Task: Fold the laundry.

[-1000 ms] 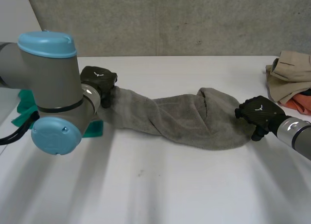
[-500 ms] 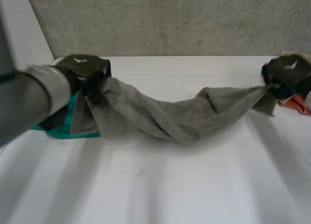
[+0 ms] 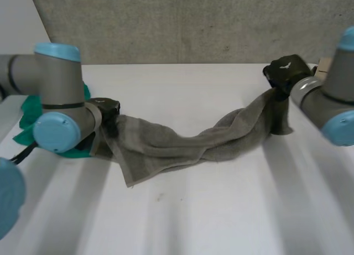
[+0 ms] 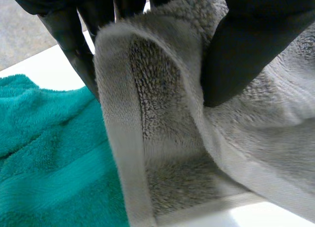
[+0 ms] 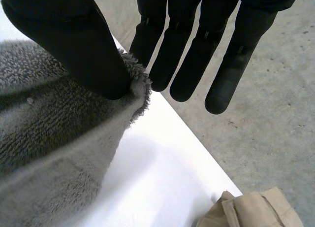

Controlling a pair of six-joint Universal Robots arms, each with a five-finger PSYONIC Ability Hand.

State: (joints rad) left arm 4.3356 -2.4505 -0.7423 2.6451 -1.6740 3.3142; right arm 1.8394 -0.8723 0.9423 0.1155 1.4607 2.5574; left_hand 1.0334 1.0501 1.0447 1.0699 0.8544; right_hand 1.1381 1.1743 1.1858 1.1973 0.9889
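The grey towel (image 3: pixel 188 144) is stretched across the counter (image 3: pixel 221 211); its long axis runs from the left hand (image 3: pixel 105 110) to the right hand (image 3: pixel 285 72). The right end is raised and farther back; the middle sags onto the counter. The left hand pinches the hemmed edge between thumb and fingers (image 4: pixel 69 35), just above a teal cloth (image 4: pixel 44 153); the right hand pinches a corner between thumb and one finger, the other fingers (image 5: pixel 226 54) straight and close together; a beige garment (image 5: pixel 251 210) lies near it.
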